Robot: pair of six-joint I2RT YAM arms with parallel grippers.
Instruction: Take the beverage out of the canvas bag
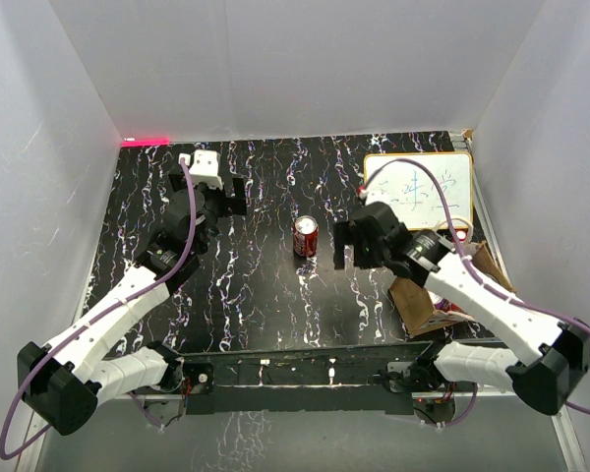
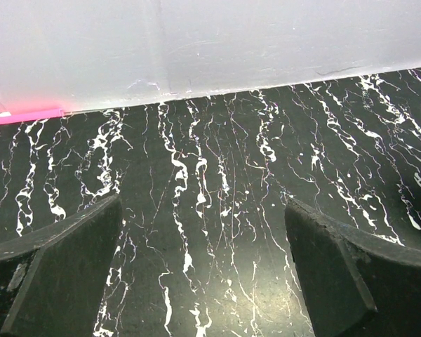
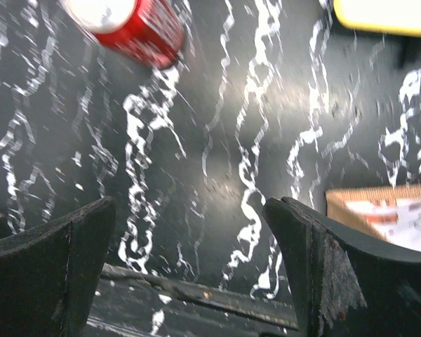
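Observation:
The beverage, a red can (image 1: 305, 237), stands upright on the black marbled table, free of both grippers. It also shows at the upper left of the right wrist view as the red can (image 3: 130, 24). My right gripper (image 1: 346, 251) hangs open just right of the can with nothing between its fingers (image 3: 323, 253). The tan canvas bag (image 1: 411, 295) sits at the right edge, mostly hidden under my right arm; a corner of the bag (image 3: 382, 210) shows in the wrist view. Far left, my left gripper (image 1: 238, 197) is open and empty over bare table (image 2: 203, 210).
A white board (image 1: 418, 187) with writing lies at the back right, and its yellow rim (image 3: 382, 14) shows near the right gripper. A pink tape strip (image 1: 146, 141) marks the back left corner. White walls enclose the table on three sides.

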